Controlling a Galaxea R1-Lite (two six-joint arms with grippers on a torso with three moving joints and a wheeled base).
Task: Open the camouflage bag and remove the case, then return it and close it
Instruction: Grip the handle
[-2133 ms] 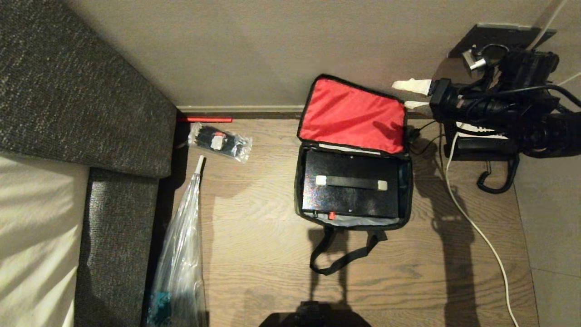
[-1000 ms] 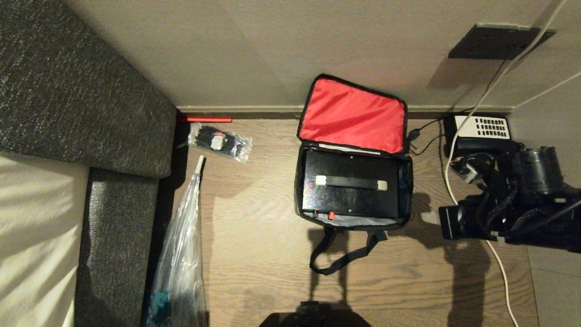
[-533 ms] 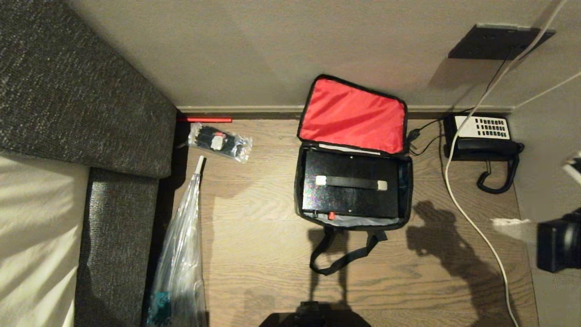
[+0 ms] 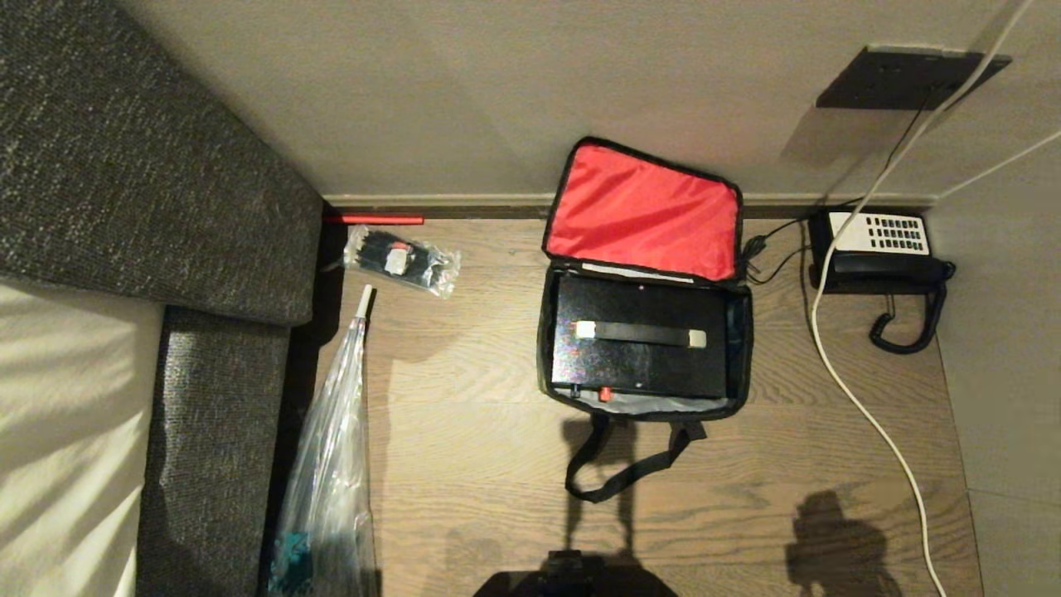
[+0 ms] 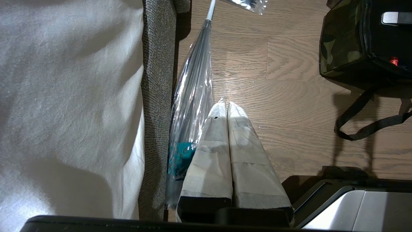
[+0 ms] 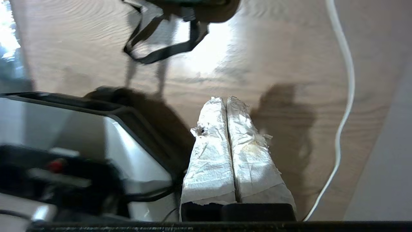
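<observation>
The camouflage bag (image 4: pixel 545 348) stands open on the wooden floor, its red-lined lid (image 4: pixel 646 207) leaning back against the wall. Inside lies the black case (image 4: pixel 638 365), flat, with a pale-ended handle across its top and a small red dot at its near edge. A black strap (image 4: pixel 622 477) trails toward me. Neither arm shows in the head view. My left gripper (image 5: pixel 224 104) is shut and empty above the floor, with the bag (image 5: pixel 341 48) off to one side. Shut and empty too, my right gripper (image 6: pixel 224 99) hangs high over the floor, short of the strap (image 6: pixel 161 53).
A black telephone (image 4: pixel 879 249) sits at the wall right of the bag, and a white cable (image 4: pixel 862 406) runs down the floor. A clear plastic bag (image 4: pixel 331 464) and a small packet (image 4: pixel 402 259) lie left, beside the dark upholstered furniture (image 4: pixel 124 166). My base (image 6: pixel 80 129) is close by.
My right arm has drawn back from beside the bag's lid, down the right side and out of the head view; only its shadow stays on the floor. Bag and case have not moved.
</observation>
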